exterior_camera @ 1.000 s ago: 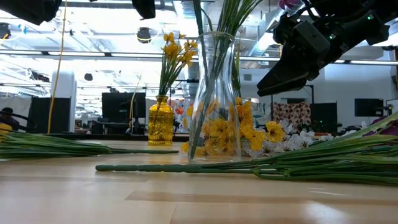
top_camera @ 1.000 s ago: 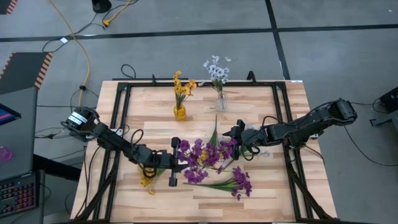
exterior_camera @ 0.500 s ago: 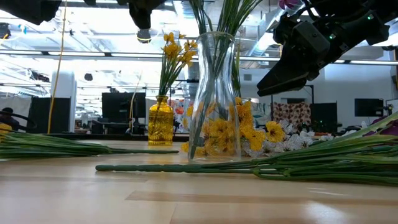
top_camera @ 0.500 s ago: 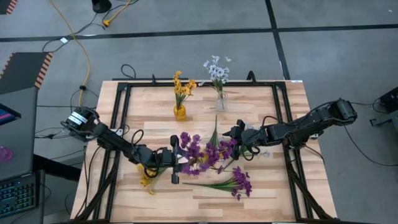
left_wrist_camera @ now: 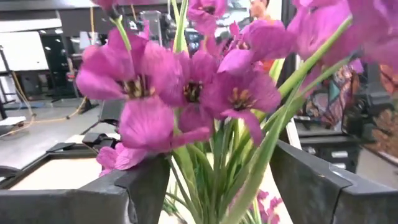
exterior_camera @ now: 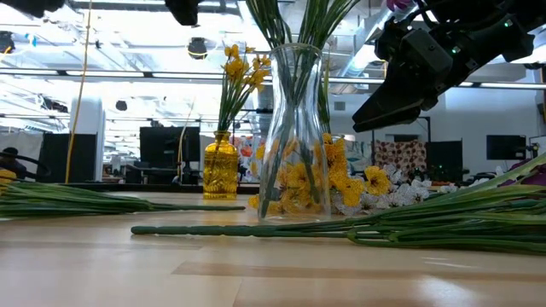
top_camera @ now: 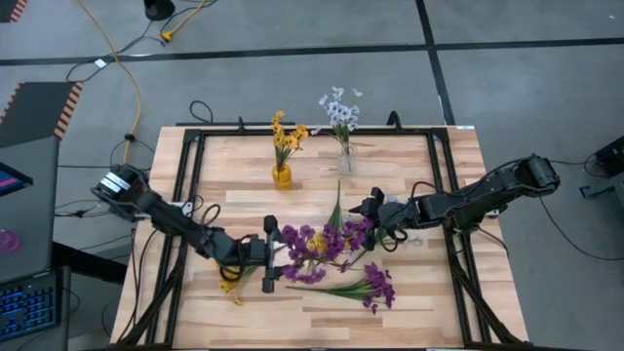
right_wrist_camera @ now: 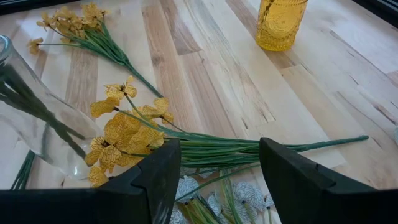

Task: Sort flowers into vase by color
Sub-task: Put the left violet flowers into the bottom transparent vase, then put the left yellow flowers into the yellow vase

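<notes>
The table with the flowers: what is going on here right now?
A two-armed robot is sorting flowers into vases by color. The left end effector stands open around the stems of the purple flowers, which sit in the clear vase at mid-table. The right end effector, also open, hovers over a yellow sprig lying on the wood. Yellow flowers already fill the yellow vase. Another purple sprig lies loose on the table.
</notes>
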You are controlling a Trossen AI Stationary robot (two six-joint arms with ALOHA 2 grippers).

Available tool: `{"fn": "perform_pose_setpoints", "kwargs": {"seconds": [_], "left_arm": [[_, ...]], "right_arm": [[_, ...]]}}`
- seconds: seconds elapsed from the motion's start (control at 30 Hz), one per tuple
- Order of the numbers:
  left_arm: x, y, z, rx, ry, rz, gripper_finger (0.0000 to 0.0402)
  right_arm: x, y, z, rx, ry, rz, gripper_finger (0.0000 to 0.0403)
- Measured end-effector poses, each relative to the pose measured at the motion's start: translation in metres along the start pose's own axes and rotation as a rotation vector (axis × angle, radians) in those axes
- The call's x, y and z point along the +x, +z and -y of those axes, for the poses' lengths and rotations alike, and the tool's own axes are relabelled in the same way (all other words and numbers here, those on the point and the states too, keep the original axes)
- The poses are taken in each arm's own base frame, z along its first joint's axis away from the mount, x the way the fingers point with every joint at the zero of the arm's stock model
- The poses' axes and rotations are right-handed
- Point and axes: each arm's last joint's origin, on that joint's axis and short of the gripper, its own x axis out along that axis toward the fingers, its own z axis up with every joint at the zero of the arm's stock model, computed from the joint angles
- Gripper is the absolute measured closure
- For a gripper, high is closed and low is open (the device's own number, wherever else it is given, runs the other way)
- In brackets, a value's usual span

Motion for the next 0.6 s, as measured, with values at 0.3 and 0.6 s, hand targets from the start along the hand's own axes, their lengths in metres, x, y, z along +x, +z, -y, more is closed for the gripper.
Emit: {"fn": "perform_pose_setpoints", "kwargs": {"seconds": [0.3, 0.6], "left_arm": [[-0.028, 0.026, -0.007, -0.09, -0.027, -0.14, 0.0146], [-0.059, 0.041, -0.023, -0.46, 0.005, -0.292, 0.0146]], "right_arm": [[0.0, 0.0, 0.0, 0.0, 0.0, 0.0, 0.0159], [0.0, 0.0, 0.0, -0.003, 0.0, 0.0, 0.0159]]}}
